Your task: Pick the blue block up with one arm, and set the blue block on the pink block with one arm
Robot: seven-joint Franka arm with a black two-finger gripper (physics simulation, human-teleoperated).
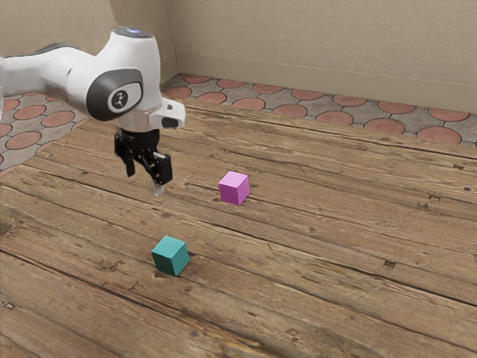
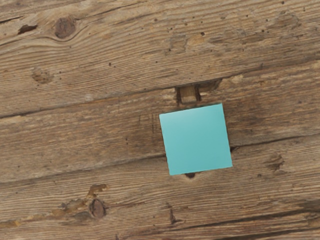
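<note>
Approach step: the gripper (image 1: 146,181), jaws apart and empty, hovers high and must descend over the blue block (image 1: 171,255), nearer than the pink block (image 1: 234,187).

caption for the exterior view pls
Open gripper hovers over the wooden table; blue block and pink block sit apart, untouched.

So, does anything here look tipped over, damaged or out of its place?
Nothing stands out. The blue block, rather teal in colour, and the pink block each sit flat on the wooden table, apart. The gripper hangs open above the table, empty.
</note>
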